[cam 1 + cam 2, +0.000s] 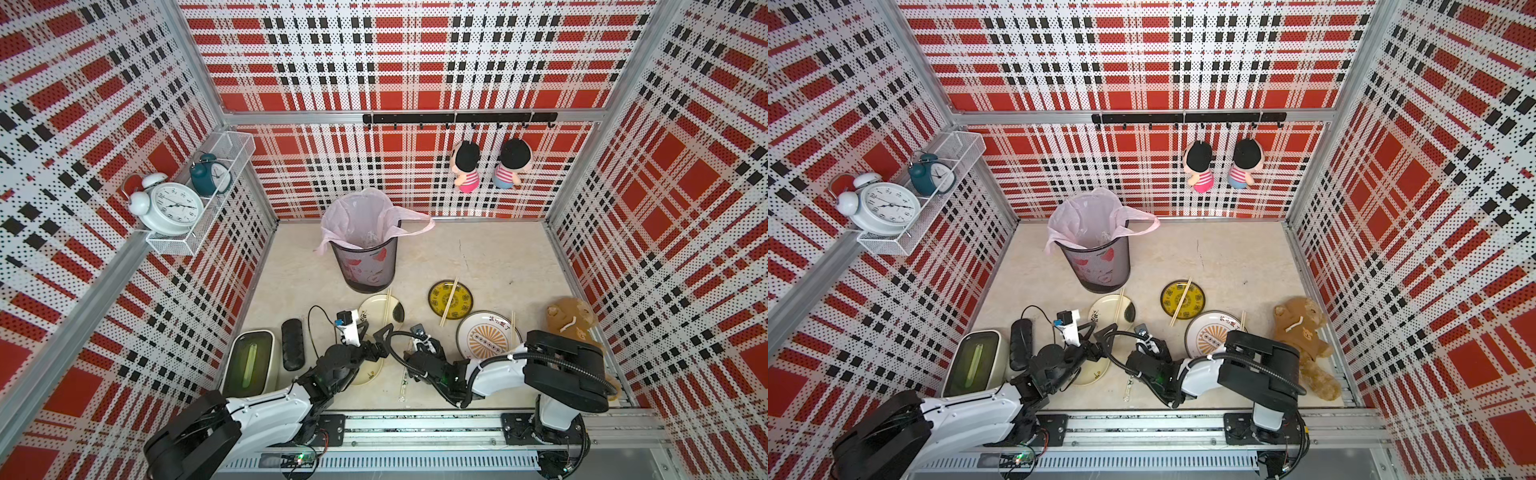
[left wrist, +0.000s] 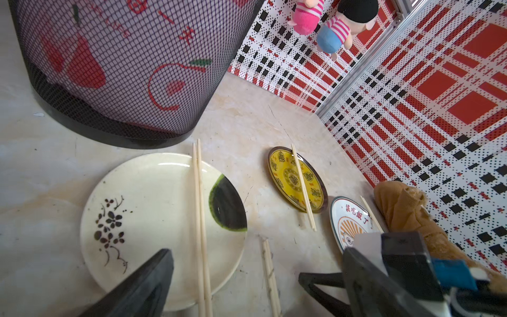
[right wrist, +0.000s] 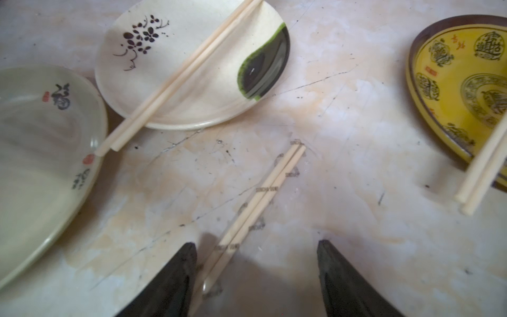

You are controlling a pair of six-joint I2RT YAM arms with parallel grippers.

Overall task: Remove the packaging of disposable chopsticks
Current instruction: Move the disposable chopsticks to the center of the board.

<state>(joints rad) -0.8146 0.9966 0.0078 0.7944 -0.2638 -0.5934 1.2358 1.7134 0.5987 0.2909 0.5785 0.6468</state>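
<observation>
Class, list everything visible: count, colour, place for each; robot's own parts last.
bin: one, black mesh, back of table
plates: four, front of table: cream plate, yellow plate, sunburst plate, pale green plate
bare chopsticks: three pairs, tan, on first three plates
wrapped chopsticks: one pair, clear sleeve, on table
clocks: two, white and teal, left-wall shelf
dolls: two, pink and blue, back wall
teddy: one, brown, table's right edge
box: one, white, green lid, table's left edge
oblong thing: one, black, beside box
left hand: one, black, open, near cream plate
right hand: one, black, open, straddling wrapped chopsticks

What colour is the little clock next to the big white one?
The little clock is dark teal, white-faced; best seen in a top view.
</observation>
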